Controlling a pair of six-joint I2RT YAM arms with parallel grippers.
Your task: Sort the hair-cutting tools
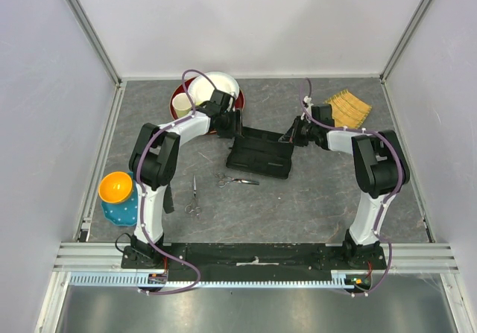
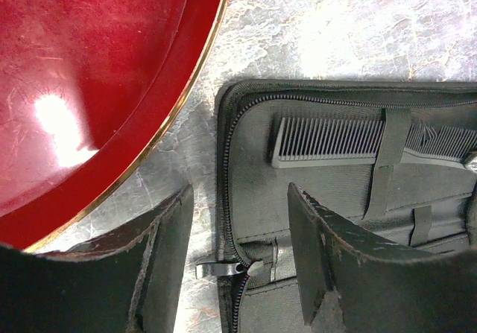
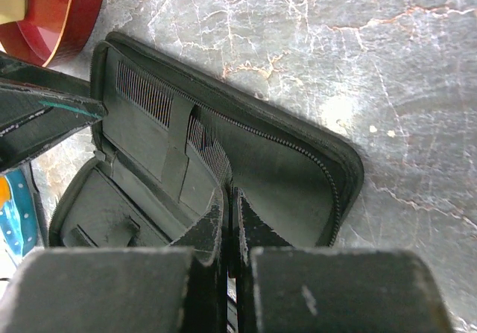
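An open black case [image 1: 257, 154] lies mid-table. A black comb [image 2: 328, 138] sits in its far flap, tucked under a strap. My right gripper [image 3: 229, 195] is shut at the case's right end, and the comb [image 3: 149, 94] runs straight into its fingertips. My left gripper [image 2: 240, 199] hangs open over the case's left edge, astride the zipper pull [image 2: 220, 270] and holding nothing. Two silver scissors lie on the table in front of the case: one pair [image 1: 194, 197] to the left, another pair [image 1: 237, 180] just below it.
A red plate [image 2: 89, 87] with a white bowl [image 1: 216, 87] and a cup [image 1: 181, 104] stands just behind my left gripper. A yellow mat [image 1: 348, 108] lies at the back right. An orange bowl [image 1: 115, 188] sits on a teal dotted holder at the left.
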